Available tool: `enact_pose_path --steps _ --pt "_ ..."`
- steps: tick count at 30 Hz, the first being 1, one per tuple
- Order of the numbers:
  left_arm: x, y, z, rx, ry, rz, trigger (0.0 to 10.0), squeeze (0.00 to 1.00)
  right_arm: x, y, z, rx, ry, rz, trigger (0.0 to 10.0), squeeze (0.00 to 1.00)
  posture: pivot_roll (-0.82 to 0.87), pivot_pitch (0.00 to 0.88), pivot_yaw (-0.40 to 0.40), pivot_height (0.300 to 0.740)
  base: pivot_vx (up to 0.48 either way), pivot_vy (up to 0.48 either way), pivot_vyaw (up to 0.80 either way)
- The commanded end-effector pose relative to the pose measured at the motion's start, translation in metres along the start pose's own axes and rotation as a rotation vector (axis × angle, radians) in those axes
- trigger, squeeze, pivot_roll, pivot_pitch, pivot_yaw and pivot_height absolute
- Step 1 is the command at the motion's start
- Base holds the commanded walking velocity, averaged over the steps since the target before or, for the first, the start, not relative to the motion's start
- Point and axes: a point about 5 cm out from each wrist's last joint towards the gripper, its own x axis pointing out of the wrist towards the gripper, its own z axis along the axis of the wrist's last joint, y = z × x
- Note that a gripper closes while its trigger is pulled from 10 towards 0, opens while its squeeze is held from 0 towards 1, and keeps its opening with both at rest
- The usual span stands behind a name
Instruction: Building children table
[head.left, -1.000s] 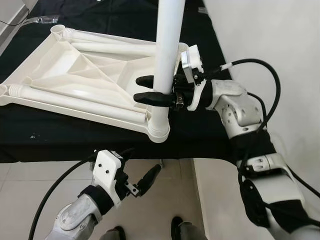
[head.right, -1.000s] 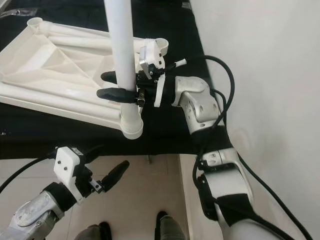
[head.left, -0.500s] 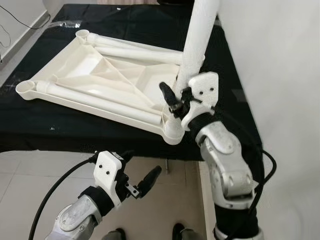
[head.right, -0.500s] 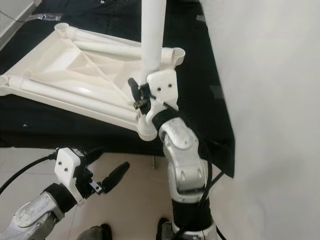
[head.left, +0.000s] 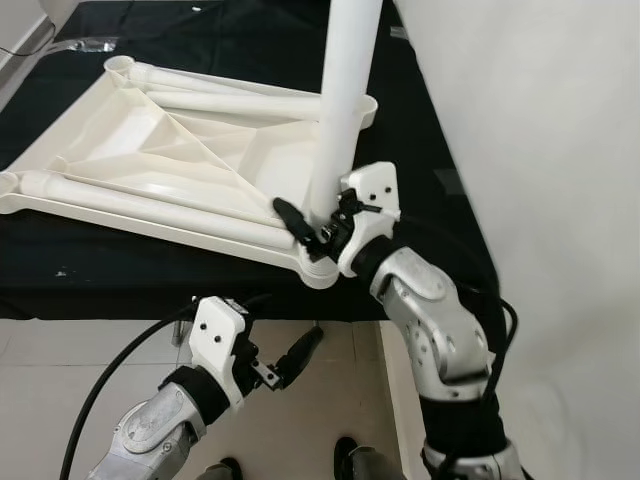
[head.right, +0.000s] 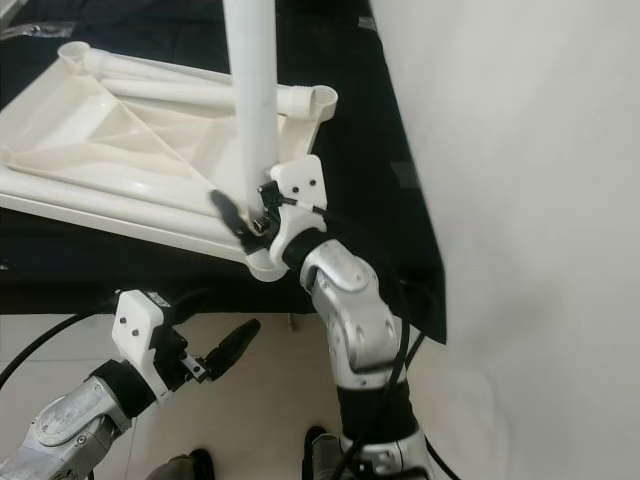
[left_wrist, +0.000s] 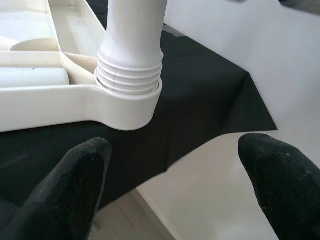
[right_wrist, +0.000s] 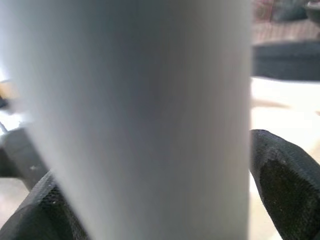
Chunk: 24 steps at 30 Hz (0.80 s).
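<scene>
An upturned white plastic table top (head.left: 150, 160) lies on a black-covered table. A white leg (head.left: 340, 110) stands upright in its near right corner socket (head.left: 322, 272), its threaded end (left_wrist: 130, 75) seated in the socket (left_wrist: 125, 107). My right gripper (head.left: 312, 226) is shut on the leg just above the socket. In the right wrist view the leg (right_wrist: 135, 120) sits between the black fingers (right_wrist: 285, 170). My left gripper (head.left: 288, 350) is in front of the table's front edge, open and holding nothing (left_wrist: 175, 175).
Free sockets stand at the far right corner (head.left: 365, 103) and far left corner (head.left: 118, 64). The black cloth edge (head.left: 150, 295) drops to a tiled floor (head.left: 60, 370). A white wall (head.left: 540, 150) rises close on the right.
My right gripper has swung round the leg and moved down it, from partway up to just above the socket. The camera has shifted. The left arm has stayed where it was.
</scene>
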Motion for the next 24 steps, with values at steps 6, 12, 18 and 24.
enact_pose_path --steps 6,12,18,24 --pt "-0.001 -0.003 -0.003 -0.009 0.007 0.000 10.0 0.00 0.014 -0.014 0.001 -0.030 0.022 0.318 10.0 0.00 0.02 0.270 -0.052 0.740 0.000 0.000 0.00" --pt "-0.003 -0.004 -0.003 -0.009 0.007 0.003 10.0 0.00 0.025 -0.019 0.012 0.002 0.030 0.523 10.0 0.00 0.03 0.280 -0.053 0.740 0.000 0.000 0.00" --pt "-0.005 -0.006 -0.002 -0.010 0.009 0.005 10.0 0.00 0.030 -0.026 0.023 -0.016 0.019 0.666 10.0 0.00 0.04 0.289 -0.052 0.740 0.000 0.000 0.00" --pt "-0.005 -0.007 -0.002 -0.013 0.011 0.003 10.0 0.00 0.032 -0.029 0.027 -0.039 0.013 0.715 0.0 0.00 0.04 0.293 -0.050 0.740 0.000 0.000 0.00"
